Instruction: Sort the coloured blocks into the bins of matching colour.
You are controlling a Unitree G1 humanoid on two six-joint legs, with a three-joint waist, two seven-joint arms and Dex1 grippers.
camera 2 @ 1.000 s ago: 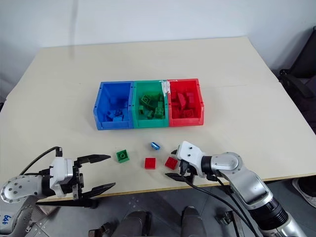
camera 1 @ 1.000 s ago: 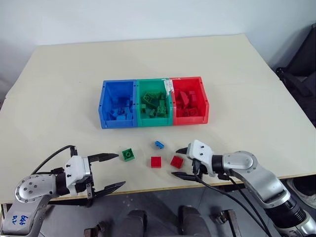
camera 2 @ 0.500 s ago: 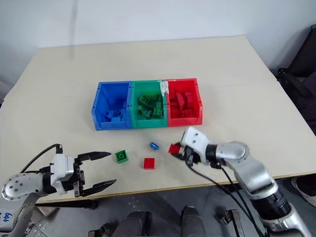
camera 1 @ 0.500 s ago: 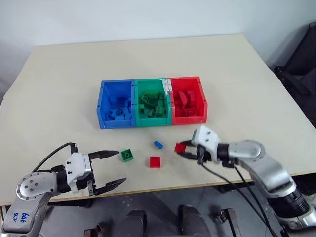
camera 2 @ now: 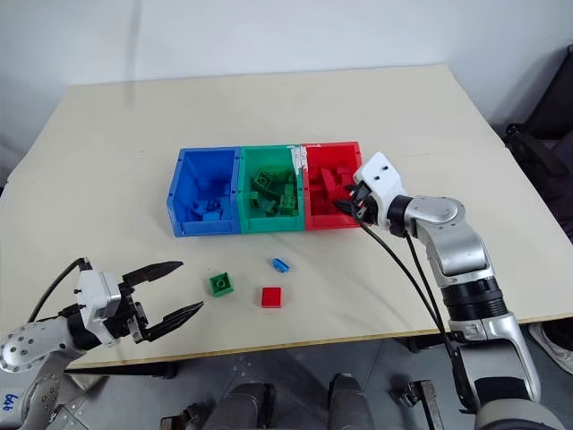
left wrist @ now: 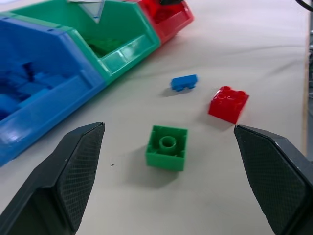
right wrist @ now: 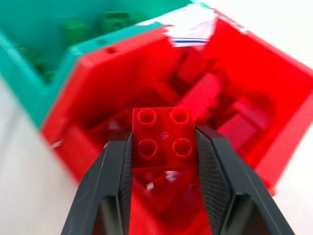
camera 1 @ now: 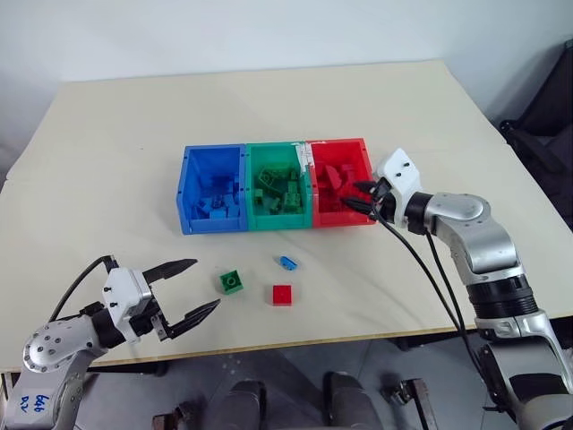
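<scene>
Over the red bin (camera 1: 363, 154), the right gripper (right wrist: 164, 147) pinches a red block (right wrist: 163, 139)

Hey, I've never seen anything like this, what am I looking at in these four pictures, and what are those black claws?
It is a two-armed robot sorting toy blocks by colour. The two wide pictures come from cameras in its head, looking down at a table. The two close-ups come from cameras on its wrists, looking along the black fingers. On the table stand three joined bins: blue, green and red, each with blocks inside. Three loose blocks lie in front: green, blue and red. The right gripper is shut on another red block over the red bin. The left gripper is open near the green block.
</scene>
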